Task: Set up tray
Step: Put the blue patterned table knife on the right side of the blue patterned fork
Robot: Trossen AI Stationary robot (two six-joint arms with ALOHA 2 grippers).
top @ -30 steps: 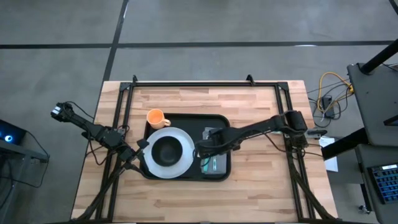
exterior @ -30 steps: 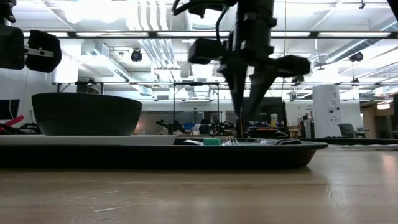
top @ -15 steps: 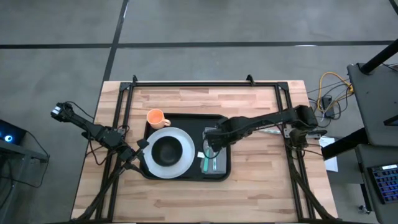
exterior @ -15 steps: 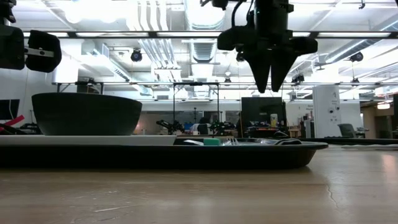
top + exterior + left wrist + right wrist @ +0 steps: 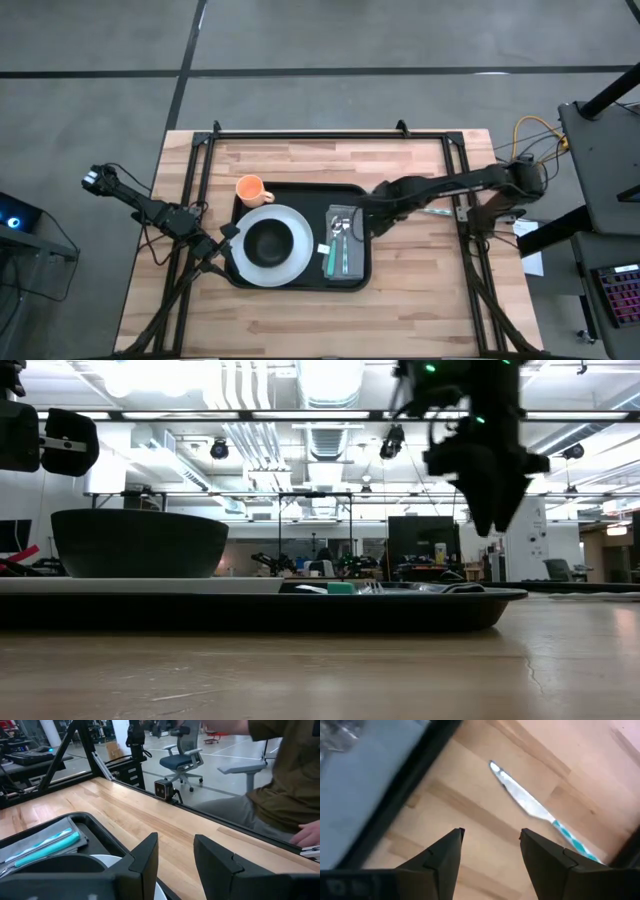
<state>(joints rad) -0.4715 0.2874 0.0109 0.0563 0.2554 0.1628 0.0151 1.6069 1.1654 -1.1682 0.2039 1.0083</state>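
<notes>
The black tray (image 5: pixel 300 195) lies at the table's middle and shows edge-on in the low view (image 5: pixel 300 605). On it a dark bowl (image 5: pixel 268 240) sits on a white plate (image 5: pixel 292 262). Beside them a grey napkin (image 5: pixel 345 262) carries teal-handled cutlery (image 5: pixel 330 258). An orange mug (image 5: pixel 250 188) stands at the tray's far left corner. A teal-handled knife (image 5: pixel 530 805) lies on the wood right of the tray. My right gripper (image 5: pixel 372 220) hangs open above the tray's right rim, nothing between its fingers (image 5: pixel 490 845). My left gripper (image 5: pixel 175 852) waits open at the tray's left rim.
Black frame rails (image 5: pixel 330 133) run along the table's far side and down both sides. Bare wood lies right of the tray (image 5: pixel 420 260) and along the near edge. Beyond the table a seated person (image 5: pixel 280 780) shows in the left wrist view.
My right gripper has risen from the napkin and moved toward the table's right edge, past the tray's right rim, its fingers spreading apart on the way. The cutlery stays lying on the napkin.
</notes>
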